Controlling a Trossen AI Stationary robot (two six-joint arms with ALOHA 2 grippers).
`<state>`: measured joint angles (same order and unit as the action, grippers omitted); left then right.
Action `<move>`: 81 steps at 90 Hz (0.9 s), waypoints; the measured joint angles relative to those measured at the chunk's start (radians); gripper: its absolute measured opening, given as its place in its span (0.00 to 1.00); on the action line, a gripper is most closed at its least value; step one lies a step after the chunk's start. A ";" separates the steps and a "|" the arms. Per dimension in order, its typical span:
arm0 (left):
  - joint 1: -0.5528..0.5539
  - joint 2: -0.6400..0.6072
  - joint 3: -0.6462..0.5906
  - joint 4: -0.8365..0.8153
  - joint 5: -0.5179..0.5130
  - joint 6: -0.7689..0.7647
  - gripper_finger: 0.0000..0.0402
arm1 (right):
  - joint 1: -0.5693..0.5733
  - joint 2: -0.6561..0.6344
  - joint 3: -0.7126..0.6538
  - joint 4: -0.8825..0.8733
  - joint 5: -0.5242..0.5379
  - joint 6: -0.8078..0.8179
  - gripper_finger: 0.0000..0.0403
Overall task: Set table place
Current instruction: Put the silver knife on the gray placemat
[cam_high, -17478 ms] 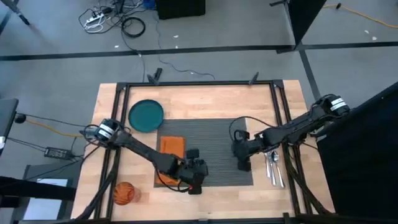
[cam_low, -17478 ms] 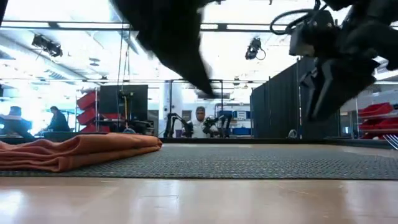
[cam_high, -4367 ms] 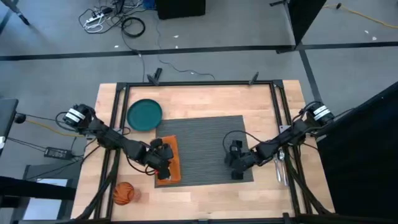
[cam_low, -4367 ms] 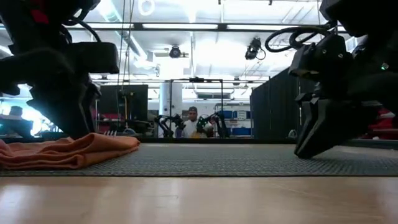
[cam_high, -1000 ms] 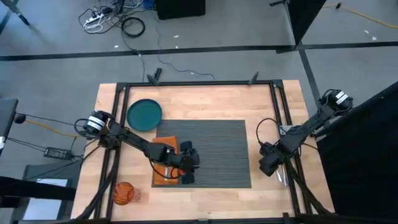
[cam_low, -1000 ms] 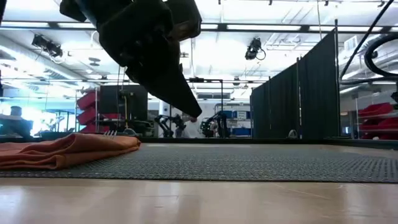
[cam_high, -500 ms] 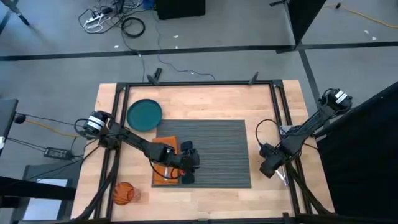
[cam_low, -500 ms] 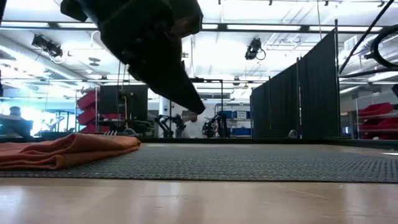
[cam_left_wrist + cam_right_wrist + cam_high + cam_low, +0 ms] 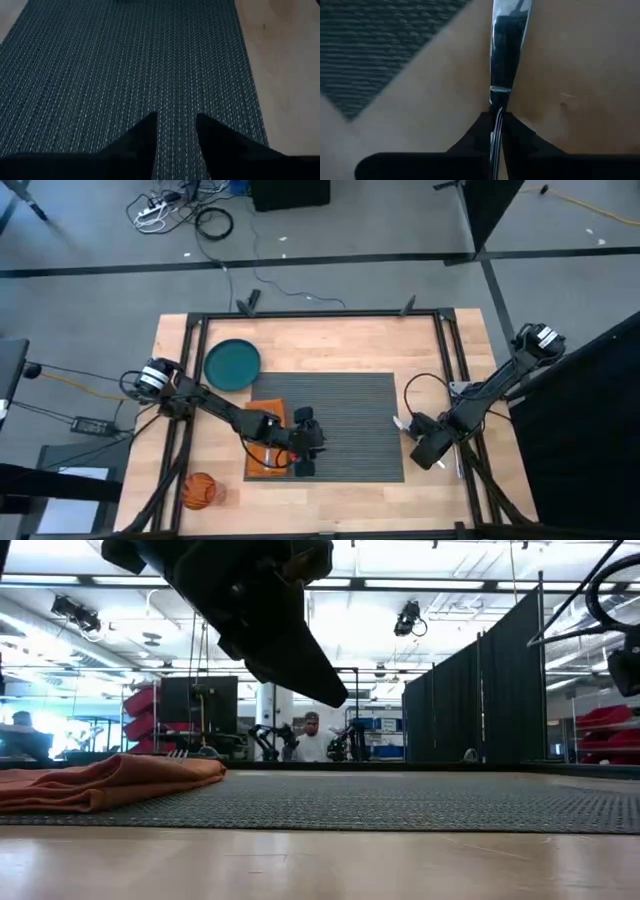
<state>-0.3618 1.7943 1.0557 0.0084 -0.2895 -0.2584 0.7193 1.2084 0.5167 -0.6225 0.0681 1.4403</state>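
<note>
right gripper [image 9: 496, 131] pinching knife [image 9: 506, 45] — lengthwise, blade forward

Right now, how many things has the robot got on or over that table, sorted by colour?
Orange: 2 (napkin, ball)
Teal: 1 (plate)
Dark grey: 1 (placemat)
Silver: 1 (cutlery piece held in the right pincer); any others are too hidden to count
Total: 5

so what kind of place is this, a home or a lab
Most likely a robotics lab or workshop, not a home. The low view shows black curtain partitions, ceiling strip lights and another robot arm rig behind the table. Cables lie loose on the floor.
</note>
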 joint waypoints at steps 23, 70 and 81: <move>0.000 0.000 0.000 0.002 -0.004 0.000 0.30 | -0.009 0.000 0.000 0.073 0.077 -0.031 0.00; 0.000 0.000 0.000 0.024 -0.013 -0.002 0.30 | -0.147 0.000 0.002 0.281 0.216 0.104 0.00; 0.000 0.000 0.000 0.047 -0.013 0.018 0.30 | -0.198 0.020 0.003 0.343 0.256 0.109 0.00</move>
<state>-0.3618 1.7943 1.0557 0.0550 -0.3027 -0.2406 0.5214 1.2285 0.5198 -0.2794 0.3241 1.5497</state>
